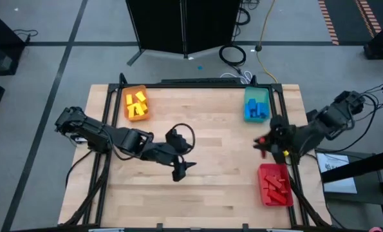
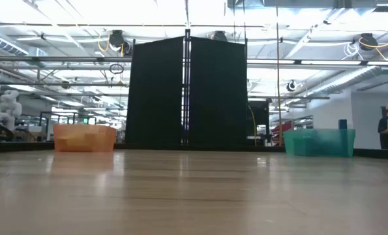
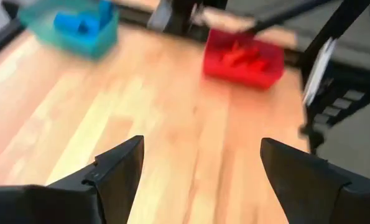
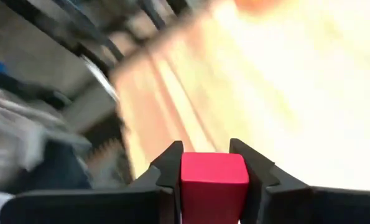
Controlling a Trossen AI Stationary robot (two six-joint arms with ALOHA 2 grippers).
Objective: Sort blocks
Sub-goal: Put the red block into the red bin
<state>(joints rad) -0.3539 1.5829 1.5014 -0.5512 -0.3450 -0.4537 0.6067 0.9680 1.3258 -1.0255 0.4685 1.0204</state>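
Yellow blocks (image 1: 137,103) fill the orange tray (image 1: 136,113) at the table's far left. The left gripper (image 1: 181,169) hangs over mid-table, fingers (image 3: 119,168) spread wide and empty. Blue blocks (image 1: 255,109) sit in the teal tray (image 1: 257,94). The right gripper (image 1: 263,145) pinches a red block (image 4: 212,185) between the teal tray and the red tray (image 1: 275,198) of red blocks (image 1: 276,183).

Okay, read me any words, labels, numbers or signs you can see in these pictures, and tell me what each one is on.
None can be read.
Orange tray, teal tray, red tray and the blocks: no lettering shows.
Red block in the right gripper: plain face, no marking.
Black panel behind the table: blank.
Paper sheet beside the table: any print is too small to read.
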